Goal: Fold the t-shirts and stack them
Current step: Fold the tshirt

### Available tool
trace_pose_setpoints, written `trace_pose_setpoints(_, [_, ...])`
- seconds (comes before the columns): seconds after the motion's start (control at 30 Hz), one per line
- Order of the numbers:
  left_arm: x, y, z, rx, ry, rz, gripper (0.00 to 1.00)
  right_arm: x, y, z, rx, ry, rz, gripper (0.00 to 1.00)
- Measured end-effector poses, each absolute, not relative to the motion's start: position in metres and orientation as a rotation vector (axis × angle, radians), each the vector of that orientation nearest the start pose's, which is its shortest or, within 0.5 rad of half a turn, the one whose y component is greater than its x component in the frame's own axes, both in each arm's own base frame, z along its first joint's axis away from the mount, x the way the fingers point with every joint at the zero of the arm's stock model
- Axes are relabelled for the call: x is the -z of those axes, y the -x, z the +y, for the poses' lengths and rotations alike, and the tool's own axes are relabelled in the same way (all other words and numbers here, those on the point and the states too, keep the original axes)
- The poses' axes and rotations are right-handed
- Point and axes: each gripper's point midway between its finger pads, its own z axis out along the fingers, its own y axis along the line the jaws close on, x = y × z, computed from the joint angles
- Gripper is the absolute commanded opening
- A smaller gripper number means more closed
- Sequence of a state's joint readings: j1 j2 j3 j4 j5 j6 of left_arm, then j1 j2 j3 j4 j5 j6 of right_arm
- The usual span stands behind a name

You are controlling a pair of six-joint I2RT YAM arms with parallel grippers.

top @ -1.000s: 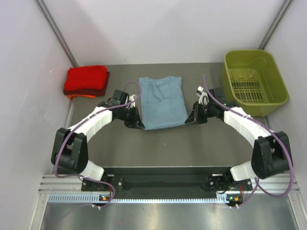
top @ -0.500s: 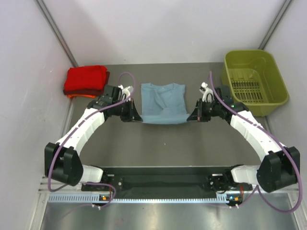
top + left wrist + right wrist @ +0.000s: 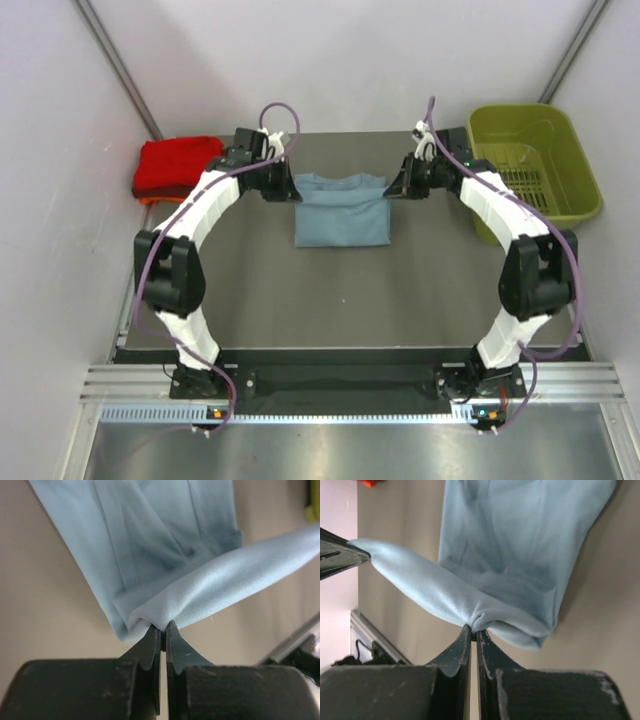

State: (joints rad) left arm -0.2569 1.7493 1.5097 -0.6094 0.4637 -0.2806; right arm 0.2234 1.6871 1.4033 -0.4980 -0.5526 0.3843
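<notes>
The grey-blue t-shirt (image 3: 341, 211) lies mid-table, its near edge folded up over itself toward the back. My left gripper (image 3: 290, 188) is shut on the shirt's lifted hem at the left back corner; the left wrist view shows the cloth (image 3: 200, 585) pinched at the fingertips (image 3: 163, 631). My right gripper (image 3: 392, 188) is shut on the hem at the right back corner, with the cloth (image 3: 515, 555) pinched at the tips (image 3: 474, 630). A stack of folded red, dark red and orange t-shirts (image 3: 178, 168) sits at the back left.
An olive-green plastic basket (image 3: 531, 166) stands at the back right, close behind my right arm. White walls close in the table on the left, the back and the right. A metal rail runs along the near edge.
Both grippers have carried the shirt's near hem from the front toward the back, doubling the shirt over. The shirt now covers a shorter rectangle.
</notes>
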Motion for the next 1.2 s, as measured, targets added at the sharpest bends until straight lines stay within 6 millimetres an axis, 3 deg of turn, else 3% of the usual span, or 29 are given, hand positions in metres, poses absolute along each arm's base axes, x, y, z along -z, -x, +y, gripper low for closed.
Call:
trace_pose_setpoints(0.13, [-0.159,-0.439,-0.2,0.755,-0.195,2.456,0.0,-0.177,-0.427,0.196,-0.924,0.073,2.4,0.0])
trace_pose_setpoints(0.4, [-0.131,-0.493,-0.201,0.671,-0.191,2.455,0.0,-0.162,-0.489,0.202,-0.897,0.09,2.375,0.0])
trace_pose_setpoints(0.57, [-0.119,-0.51,-0.197,0.627,-0.17,2.457,0.0,-0.144,-0.512,0.206,-0.889,0.091,2.381,0.0])
trace_pose_setpoints(0.97, [-0.091,-0.534,-0.19,0.54,-0.113,2.477,0.0,-0.101,-0.548,0.217,-0.891,0.081,2.399,0.0])
trace_pose_setpoints(1.0, [-0.088,-0.537,-0.189,0.532,-0.107,2.477,0.05,-0.098,-0.55,0.218,-0.89,0.083,2.395,0.01])
trace_pose_setpoints(1.07, [-0.084,-0.543,-0.186,0.503,-0.088,2.476,0.43,-0.095,-0.553,0.22,-0.887,0.075,2.397,0.41])
trace_pose_setpoints(1.1, [-0.082,-0.547,-0.184,0.477,-0.08,2.473,0.57,-0.092,-0.553,0.22,-0.881,0.069,2.403,0.53])
trace_pose_setpoints(1.13, [-0.081,-0.55,-0.18,0.443,-0.065,2.471,0.58,-0.092,-0.553,0.22,-0.874,0.066,2.404,0.67])
trace_pose_setpoints(1.2, [-0.083,-0.556,-0.17,0.387,-0.03,2.464,0.6,-0.093,-0.555,0.219,-0.863,0.073,2.398,0.7])
